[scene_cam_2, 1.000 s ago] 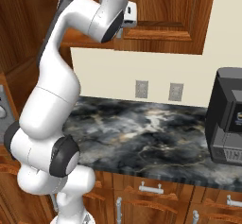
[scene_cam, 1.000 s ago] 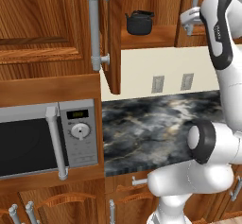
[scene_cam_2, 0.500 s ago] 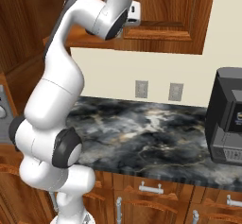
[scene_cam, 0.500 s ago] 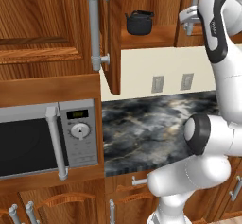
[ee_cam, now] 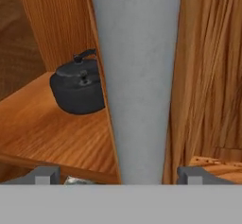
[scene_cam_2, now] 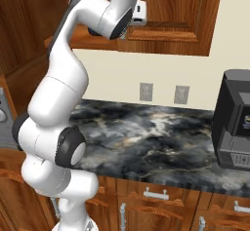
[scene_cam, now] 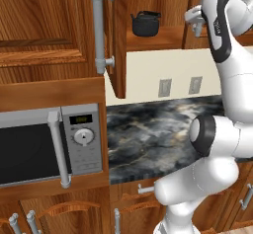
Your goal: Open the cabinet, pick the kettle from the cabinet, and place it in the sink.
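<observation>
While the gripper [ee_cam: 116, 173] stands spread wide and grasps nothing, its two dark finger tips [ee_cam: 45, 175] rise on either side of a pale silver bar handle [ee_cam: 137, 76] that runs straight up the middle of the hand view. That bar is the closest thing to the hand, its long axis upright, and it looks to belong to the right-hand cabinet door [ee_cam: 212, 76], whose reddish wood shows just beside it.

Past the bar and off to its left lies the open compartment of the cabinet [scene_cam: 163, 35]. On its wooden shelf [ee_cam: 52, 124] sits the kettle [ee_cam: 78, 88], squat and black-grey, upright, its arched handle on top; the bar hides its right edge from the hand. So the kettle lies ahead of the gripper and to the left, deeper in than the handle, and nothing else stands on the shelf that I can see.

From the left base view the left door [scene_cam: 116, 35] hangs swung out with its own long silver handle [scene_cam: 99, 25], and the kettle [scene_cam: 146, 23] rests in the opening near the hand.

Further off and lower, the dark marbled counter [scene_cam_2: 156, 137] carries a boxy black coffee machine [scene_cam_2: 237, 120].
</observation>
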Motion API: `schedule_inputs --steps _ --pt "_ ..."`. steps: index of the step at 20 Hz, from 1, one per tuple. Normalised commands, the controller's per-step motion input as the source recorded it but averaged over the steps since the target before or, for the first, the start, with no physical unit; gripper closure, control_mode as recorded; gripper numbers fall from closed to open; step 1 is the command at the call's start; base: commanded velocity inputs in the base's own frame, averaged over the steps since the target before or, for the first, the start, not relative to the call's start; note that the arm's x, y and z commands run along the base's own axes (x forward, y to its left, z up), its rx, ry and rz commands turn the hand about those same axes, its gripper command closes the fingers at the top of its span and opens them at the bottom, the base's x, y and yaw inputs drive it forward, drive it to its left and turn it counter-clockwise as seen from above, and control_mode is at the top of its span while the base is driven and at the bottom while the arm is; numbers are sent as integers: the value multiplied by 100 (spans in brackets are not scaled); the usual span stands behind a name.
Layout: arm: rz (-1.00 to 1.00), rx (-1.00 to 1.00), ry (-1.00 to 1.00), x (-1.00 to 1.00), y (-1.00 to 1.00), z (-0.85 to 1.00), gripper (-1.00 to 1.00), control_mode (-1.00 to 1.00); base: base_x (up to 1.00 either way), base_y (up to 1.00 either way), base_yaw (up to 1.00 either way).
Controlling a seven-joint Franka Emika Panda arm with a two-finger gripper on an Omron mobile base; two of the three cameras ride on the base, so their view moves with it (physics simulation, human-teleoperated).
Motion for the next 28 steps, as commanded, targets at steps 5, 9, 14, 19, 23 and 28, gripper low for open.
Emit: schedule_inputs --steps 5,9,14,19,23,28 --pt "-21 -5 -8 24 25 -6 -100 -100 0 0 0" --pt "-18 -1 -3 33 19 -5 -100 -100 0 0 0" --pt "-7 0 0 35 12 -4 100 -100 0 0 0" --pt "0 0 0 26 1 -7 100 -100 0 0 0" --pt "12 0 0 6 0 -6 100 -100 0 0 0" --pt "26 0 -6 -17 0 -6 100 -100 0 0 0"
